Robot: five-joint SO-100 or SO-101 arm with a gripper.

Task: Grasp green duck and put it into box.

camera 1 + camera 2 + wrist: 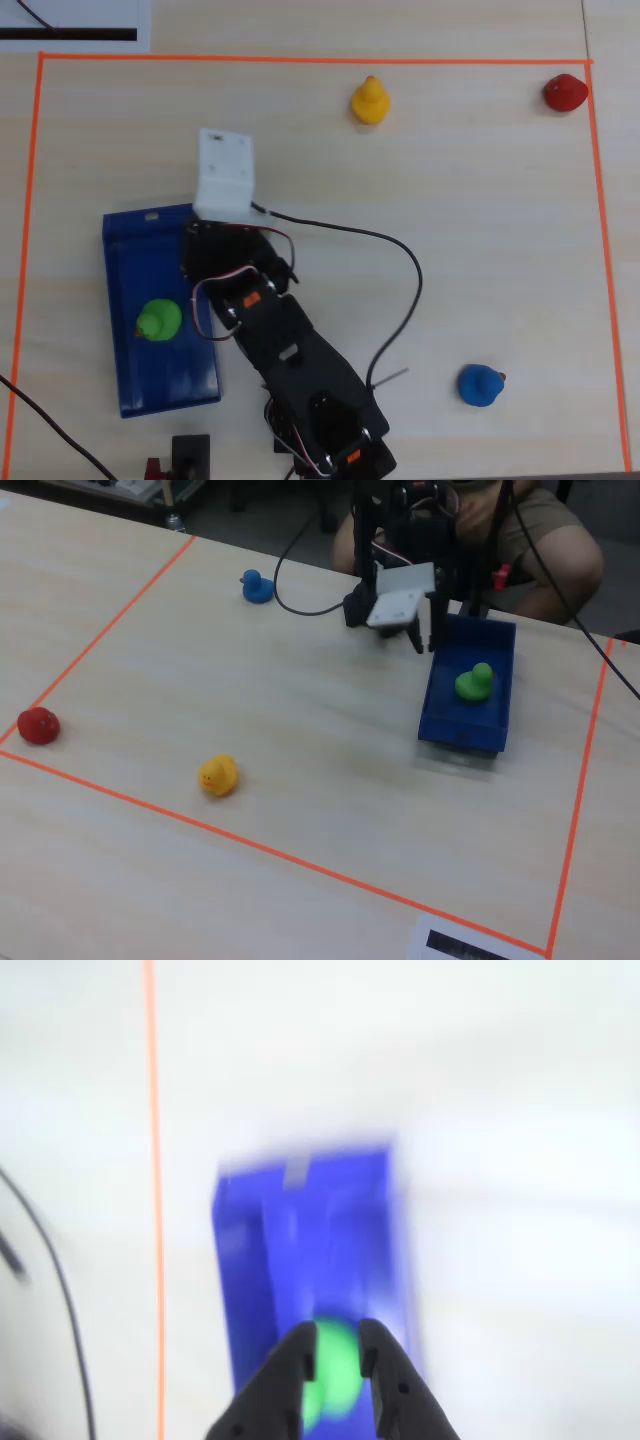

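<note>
The green duck [158, 320] sits inside the blue box [125, 260], on its floor near the middle. In the fixed view the duck [474, 682] rests in the box [497, 640], apart from my gripper [428, 638], which hangs raised at the box's left rim. In the blurred wrist view my gripper [338, 1352] is open, its black fingers apart, and the duck [335, 1370] shows below in the gap over the box [300, 1230]. In the overhead view my fingertips are hidden under the arm and the white wrist mount [223, 173].
A yellow duck [369, 100], a red duck [565, 92] and a blue duck [481, 385] stand apart inside the orange tape border [300, 59]. A black cable [400, 260] loops right of the arm. A person sits behind the table in the fixed view [540, 540].
</note>
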